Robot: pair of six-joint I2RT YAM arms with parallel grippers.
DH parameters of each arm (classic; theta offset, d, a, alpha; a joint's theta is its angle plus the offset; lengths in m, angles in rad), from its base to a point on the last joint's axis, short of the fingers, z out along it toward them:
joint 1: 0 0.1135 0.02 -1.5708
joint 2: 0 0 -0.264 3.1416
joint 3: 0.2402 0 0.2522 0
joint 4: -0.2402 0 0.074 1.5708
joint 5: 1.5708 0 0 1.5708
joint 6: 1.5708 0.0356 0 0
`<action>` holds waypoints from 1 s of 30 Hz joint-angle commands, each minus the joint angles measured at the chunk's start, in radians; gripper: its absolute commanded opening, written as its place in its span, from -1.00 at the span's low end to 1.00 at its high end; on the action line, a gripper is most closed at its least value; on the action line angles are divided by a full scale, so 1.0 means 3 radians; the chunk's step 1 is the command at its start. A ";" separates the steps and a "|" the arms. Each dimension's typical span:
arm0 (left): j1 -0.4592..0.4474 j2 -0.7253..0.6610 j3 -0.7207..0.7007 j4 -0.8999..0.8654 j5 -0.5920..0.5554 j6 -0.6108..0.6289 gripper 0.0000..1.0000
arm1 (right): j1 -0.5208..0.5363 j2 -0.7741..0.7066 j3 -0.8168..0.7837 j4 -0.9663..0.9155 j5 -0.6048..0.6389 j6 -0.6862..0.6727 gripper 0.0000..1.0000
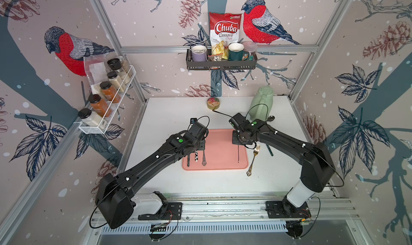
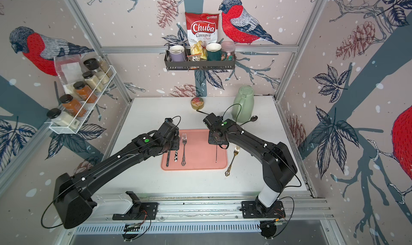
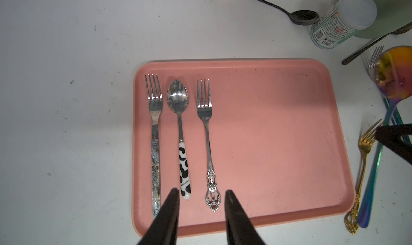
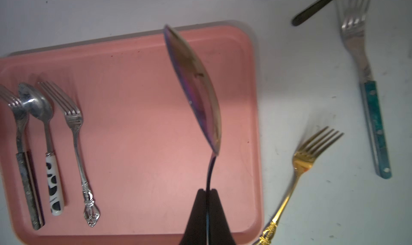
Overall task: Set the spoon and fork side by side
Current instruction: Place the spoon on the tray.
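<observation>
1. Pinched between the right gripper's [image 4: 207, 191] matt black fingers [image 4: 196, 210], the rainbow spoon [image 4: 196, 87] is mirror-glossy metal with an oil-slick purple-gold sheen.
2. Beneath it, the pink tray [image 4: 138, 132] looks like smooth matt plastic, flecked with dark specks.
3. Just beside that gripper, the gold fork [image 4: 305, 159] is polished gilt metal with a filigree handle.
4. Ahead of the left gripper [image 3: 201, 193]: a silver fork [image 3: 208, 143] of bright cast metal; a spotted spoon [image 3: 178, 98] with a shiny bowl and a glossy black-and-white handle; a mottled fork [image 3: 155, 161] with a dull, tarnished grip.
5. The white table [image 4: 301, 87] is matt and scuffed.

Iridescent spoon [image 4: 194, 87] aloft, seemingly edge-on; gold fork [image 4: 308, 160] flat.
</observation>
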 commanded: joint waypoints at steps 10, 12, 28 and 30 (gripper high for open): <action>0.0096 -0.0120 -0.0171 0.0111 0.0180 0.0051 -0.29 | 0.0174 0.0697 0.0181 0.1003 -0.1001 0.0269 -1.00; 0.0104 -0.0141 -0.0184 0.0113 0.0181 0.0053 -0.29 | 0.0194 0.0801 0.0212 0.1103 -0.1061 0.0290 -0.99; 0.0156 -0.0216 -0.0228 0.0090 0.0181 0.0082 -0.29 | 0.0332 0.1333 0.0493 0.1104 -0.1057 0.0357 -0.99; 0.0158 -0.0221 -0.0227 0.0088 0.0178 0.0084 -0.29 | 0.0327 0.1332 0.0486 0.1045 -0.1008 0.0353 -0.95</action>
